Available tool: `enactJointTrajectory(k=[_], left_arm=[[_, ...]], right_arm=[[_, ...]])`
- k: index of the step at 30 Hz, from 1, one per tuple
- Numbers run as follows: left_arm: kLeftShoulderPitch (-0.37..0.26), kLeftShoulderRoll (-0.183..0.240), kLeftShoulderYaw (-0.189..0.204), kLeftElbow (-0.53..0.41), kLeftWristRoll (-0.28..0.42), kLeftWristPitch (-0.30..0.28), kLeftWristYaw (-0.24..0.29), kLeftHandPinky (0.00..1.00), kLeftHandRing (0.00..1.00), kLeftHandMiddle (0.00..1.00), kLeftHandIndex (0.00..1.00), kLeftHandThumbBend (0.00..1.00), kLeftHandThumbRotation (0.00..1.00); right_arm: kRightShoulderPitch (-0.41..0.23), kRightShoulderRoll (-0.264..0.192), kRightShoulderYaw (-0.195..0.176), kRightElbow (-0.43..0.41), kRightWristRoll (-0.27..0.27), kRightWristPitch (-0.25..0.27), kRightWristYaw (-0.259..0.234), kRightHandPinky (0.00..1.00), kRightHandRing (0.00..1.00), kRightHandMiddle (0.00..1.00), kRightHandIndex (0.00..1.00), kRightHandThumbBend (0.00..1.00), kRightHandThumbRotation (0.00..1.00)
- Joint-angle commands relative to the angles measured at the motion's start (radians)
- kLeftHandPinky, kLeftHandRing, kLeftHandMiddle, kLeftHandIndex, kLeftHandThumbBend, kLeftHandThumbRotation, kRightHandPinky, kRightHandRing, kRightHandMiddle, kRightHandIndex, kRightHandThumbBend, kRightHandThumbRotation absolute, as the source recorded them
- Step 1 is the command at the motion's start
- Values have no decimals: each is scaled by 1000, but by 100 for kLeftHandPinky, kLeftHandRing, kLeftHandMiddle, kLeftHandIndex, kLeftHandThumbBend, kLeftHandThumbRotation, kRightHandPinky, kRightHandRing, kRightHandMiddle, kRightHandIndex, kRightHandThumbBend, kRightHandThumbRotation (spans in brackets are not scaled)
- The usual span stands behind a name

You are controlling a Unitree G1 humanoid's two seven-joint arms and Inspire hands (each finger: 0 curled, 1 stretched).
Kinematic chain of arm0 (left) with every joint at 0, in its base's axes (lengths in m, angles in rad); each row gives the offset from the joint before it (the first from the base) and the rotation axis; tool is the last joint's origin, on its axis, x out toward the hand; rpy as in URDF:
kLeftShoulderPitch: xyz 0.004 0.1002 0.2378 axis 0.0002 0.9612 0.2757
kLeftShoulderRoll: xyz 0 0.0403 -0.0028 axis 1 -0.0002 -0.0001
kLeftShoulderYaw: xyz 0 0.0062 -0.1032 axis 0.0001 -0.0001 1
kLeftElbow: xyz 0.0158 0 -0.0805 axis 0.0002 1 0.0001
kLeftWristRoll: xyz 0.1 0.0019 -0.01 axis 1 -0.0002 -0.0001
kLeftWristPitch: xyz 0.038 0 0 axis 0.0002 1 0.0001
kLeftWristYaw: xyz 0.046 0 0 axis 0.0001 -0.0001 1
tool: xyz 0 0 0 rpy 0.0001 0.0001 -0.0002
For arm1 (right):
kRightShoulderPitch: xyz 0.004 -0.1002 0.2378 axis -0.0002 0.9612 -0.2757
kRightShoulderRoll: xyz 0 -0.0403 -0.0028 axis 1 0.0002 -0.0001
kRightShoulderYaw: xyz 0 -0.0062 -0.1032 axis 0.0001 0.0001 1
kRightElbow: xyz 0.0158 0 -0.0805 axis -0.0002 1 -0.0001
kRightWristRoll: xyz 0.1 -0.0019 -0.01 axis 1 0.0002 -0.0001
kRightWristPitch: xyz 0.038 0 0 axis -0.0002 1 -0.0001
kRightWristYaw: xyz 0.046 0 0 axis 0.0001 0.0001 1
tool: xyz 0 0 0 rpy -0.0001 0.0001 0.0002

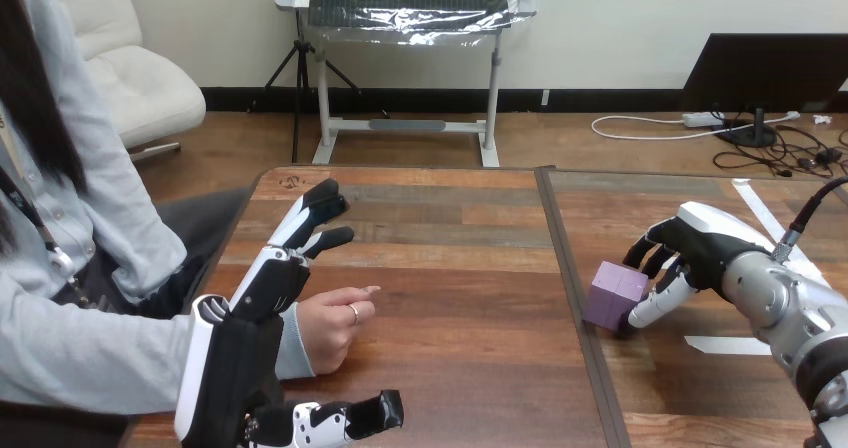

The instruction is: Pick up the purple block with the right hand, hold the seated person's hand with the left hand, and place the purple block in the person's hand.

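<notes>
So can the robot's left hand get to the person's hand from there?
Probably yes. The left hand is open right beside the person's hand, which rests on the table, and nothing lies between them.

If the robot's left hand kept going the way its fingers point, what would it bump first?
Probably nothing. The left hand points its straight fingers away across the table, and that stretch looks bare to the far edge. The person's hand lies beside it, off that line, though depth is unclear.
</notes>
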Motion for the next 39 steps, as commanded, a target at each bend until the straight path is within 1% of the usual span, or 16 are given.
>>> enactJointTrajectory(k=[1,6,11,14,17,18,20,22,23,27,29,32,39], left_arm=[[-39,-2,-6,-45,-9,-12,6,79,90,91,84,100,47],[-38,2,-8,-47,-8,-7,2,78,90,92,84,100,47],[-37,-4,-6,-48,-6,-2,3,79,90,92,84,100,48],[-40,-5,-6,-42,-5,-5,2,79,90,92,84,100,48],[-42,-7,0,-40,2,-6,2,80,91,93,84,100,48],[-42,-5,-5,-40,-1,-5,1,80,91,93,84,100,48],[-43,-3,-12,-40,-5,-3,0,81,91,93,85,100,48],[-44,0,-19,-40,-10,-1,-1,82,92,93,85,100,48],[-44,2,-23,-40,-13,0,-2,82,92,93,85,100,48],[-48,-2,-14,-38,-5,-1,-1,83,92,93,84,100,48],[-48,-4,-9,-37,-2,-2,-1,83,92,93,84,100,48],[-50,-2,-13,-35,-5,-3,-1,83,92,93,84,100,48],[-52,-2,-3,-34,4,-1,-1,83,92,93,83,100,49]], right_arm=[[-28,-2,-23,-6,18,-8,-70,58,62,64,61,84,0],[-26,-2,-24,-10,20,-13,-114,53,58,61,57,83,0],[-29,-3,-16,-12,14,1,-157,48,54,58,55,83,0],[-33,-2,-17,-12,16,13,-165,47,54,58,54,83,0],[-34,-2,-20,-13,22,13,-168,47,53,57,53,83,0],[-34,-3,-23,-15,25,12,-172,46,52,56,53,83,0],[-35,-3,-24,-17,27,11,-176,40,46,51,52,83,0],[-35,-5,-22,-17,26,11,-180,37,44,50,52,83,0],[-36,-6,-21,-16,25,12,-181,37,44,50,52,83,0],[-37,-10,-23,-16,29,15,-183,39,46,52,53,83,0],[-37,-11,-22,-17,27,13,-188,43,50,55,53,83,0],[-35,-14,-18,-21,23,3,-204,45,52,56,53,84,0],[-31,-14,-38,-19,42,9,-215,47,53,56,53,83,0]])
